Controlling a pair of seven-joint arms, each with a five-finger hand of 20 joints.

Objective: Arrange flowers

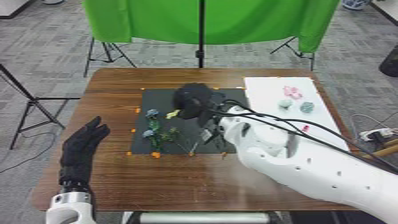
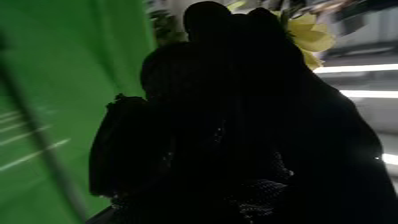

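R hand (image 1: 193, 99) over dk mat (image 1: 159, 98), by yel flower (image 1: 172, 114)

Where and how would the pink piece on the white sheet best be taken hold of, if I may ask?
I would pinch the pink piece by its outer edges, coming straight down from above. It is small and lies low on the white sheet, and the pale green ball and grey-green ball sit on its near side, so a low approach might nudge them.

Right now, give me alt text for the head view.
The robot's right hand is over a dark mat, next to a yellow flower, with blue flowers farther left. A white sheet at right bears a pink item; the left hand is open.
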